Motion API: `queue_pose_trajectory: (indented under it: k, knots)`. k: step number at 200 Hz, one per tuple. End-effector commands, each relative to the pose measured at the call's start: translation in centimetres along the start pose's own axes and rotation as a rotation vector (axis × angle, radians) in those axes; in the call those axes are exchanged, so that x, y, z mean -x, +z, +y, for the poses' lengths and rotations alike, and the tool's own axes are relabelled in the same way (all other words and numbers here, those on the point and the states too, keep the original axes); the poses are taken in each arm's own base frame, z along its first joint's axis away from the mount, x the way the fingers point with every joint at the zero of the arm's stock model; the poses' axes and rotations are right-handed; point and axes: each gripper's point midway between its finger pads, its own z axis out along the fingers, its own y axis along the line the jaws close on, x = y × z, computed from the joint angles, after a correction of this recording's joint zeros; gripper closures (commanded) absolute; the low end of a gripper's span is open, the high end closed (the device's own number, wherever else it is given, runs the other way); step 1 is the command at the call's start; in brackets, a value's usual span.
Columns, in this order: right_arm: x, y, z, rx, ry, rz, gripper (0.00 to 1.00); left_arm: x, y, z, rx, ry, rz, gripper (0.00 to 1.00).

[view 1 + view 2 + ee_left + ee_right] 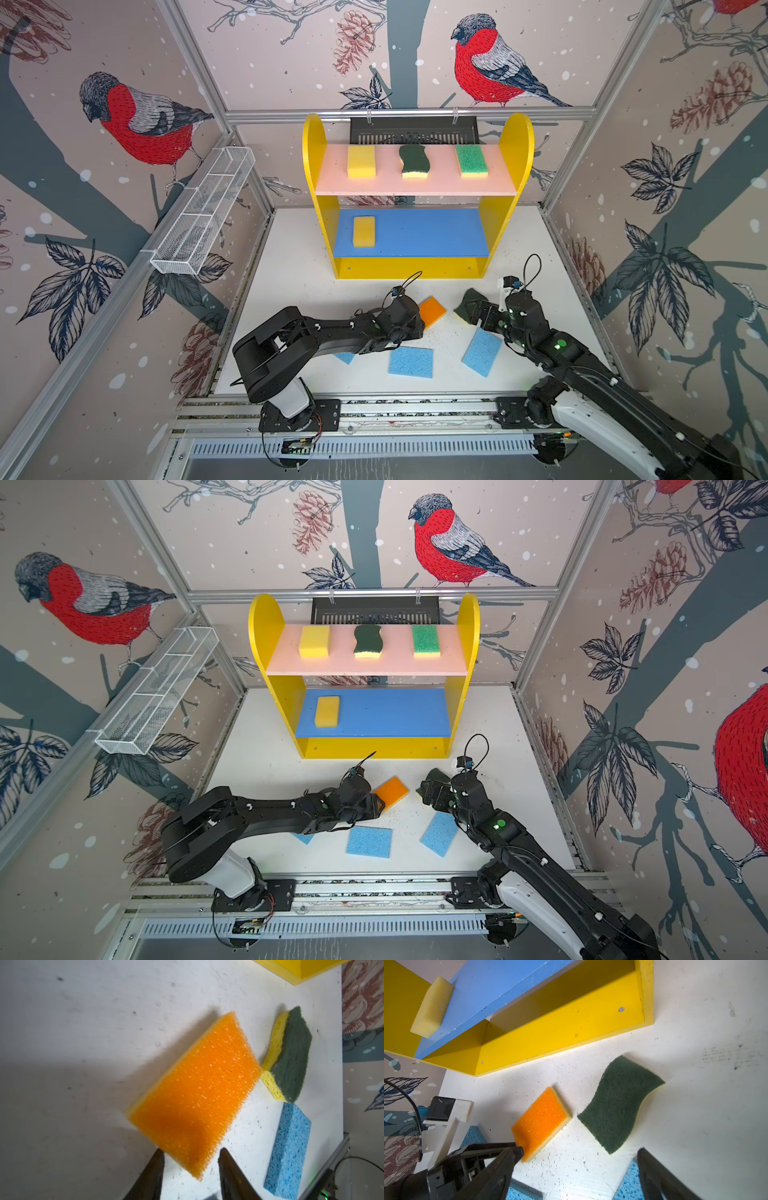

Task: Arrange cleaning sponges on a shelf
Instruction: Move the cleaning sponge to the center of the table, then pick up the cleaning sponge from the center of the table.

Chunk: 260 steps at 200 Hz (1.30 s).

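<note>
**Layout, far edge to front**

At the middle of the table's [299, 291] far edge: shelf [496, 216]. On its upper board [440, 183], left to right, apart: first sponge [361, 161], second sponge [414, 162], third sponge [471, 160]. At the middle board's [432, 232] left end: fourth sponge [364, 231]. Before the shelf, mid-table: fifth sponge [432, 311], sixth sponge [471, 302] just right of it, apart. Nearer the front edge, left to right: seventh sponge [344, 357], eighth sponge [411, 362], ninth sponge [482, 351]. Behind the shelf: tray [415, 129]. On the left wall: basket [203, 212].

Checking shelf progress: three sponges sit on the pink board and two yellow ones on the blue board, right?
No. The blue board holds only one yellow sponge, as both top views show. The pink board does hold three sponges.
</note>
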Motion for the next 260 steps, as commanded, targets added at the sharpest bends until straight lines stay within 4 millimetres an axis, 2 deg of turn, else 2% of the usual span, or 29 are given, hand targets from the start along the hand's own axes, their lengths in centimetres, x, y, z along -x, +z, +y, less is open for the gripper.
queue_pose_trajectory:
  k: [1,21,42,63,93,145,260]
  knots:
    - [0.4,-0.1,0.2,0.007,0.004,-0.019,0.07,-0.6,-0.2,-2.9,-0.111,0.118,0.061,0.47]
    - [0.5,-0.3,0.0,-0.003,0.0,-0.025,0.07,-0.6,-0.7,-3.5,-0.081,0.228,0.084,0.42]
    - [0.4,-0.4,-0.2,-0.009,-0.004,-0.028,0.07,0.2,-1.7,-1.6,0.073,0.362,0.061,0.33]
    - [0.3,-0.4,-0.5,-0.018,-0.004,-0.033,0.07,0.7,-2.6,0.3,0.2,0.498,0.04,0.28]
    - [0.4,-0.3,-0.5,-0.022,-0.005,-0.033,0.07,0.2,-2.1,1.3,0.249,0.623,0.042,0.23]
    - [0.6,-0.7,-0.9,-0.047,-0.008,-0.041,0.07,-0.1,-0.6,-0.1,0.167,0.726,0.016,0.16]
    - [0.5,-0.8,-1.4,-0.069,0.0,-0.046,0.06,-0.5,2.4,-0.5,0.157,0.768,0.055,0.13]
